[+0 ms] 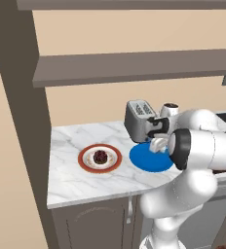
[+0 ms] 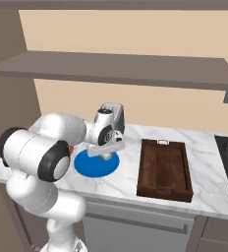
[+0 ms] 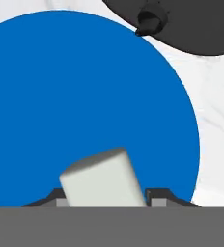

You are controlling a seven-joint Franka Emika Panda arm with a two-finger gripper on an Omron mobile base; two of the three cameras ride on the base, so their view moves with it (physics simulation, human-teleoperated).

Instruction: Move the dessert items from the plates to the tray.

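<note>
the gripper (image 3: 106, 200) closes its jaws on the pale cream cube (image 3: 103, 178), which sits between the fingertips (image 3: 158, 196) low over the blue plate (image 3: 85, 96). small, light and likely soft, the cube seems best pinched gently across its flat sides. beyond it, the reddish-brown cupcake (image 1: 100, 156) waits on the red-rimmed plate (image 1: 100, 158); the wooden tray (image 2: 164, 169) lies well apart, past the blue plate's far side.

Base cams flank arm; share blue plate (image 1: 151, 158).
</note>
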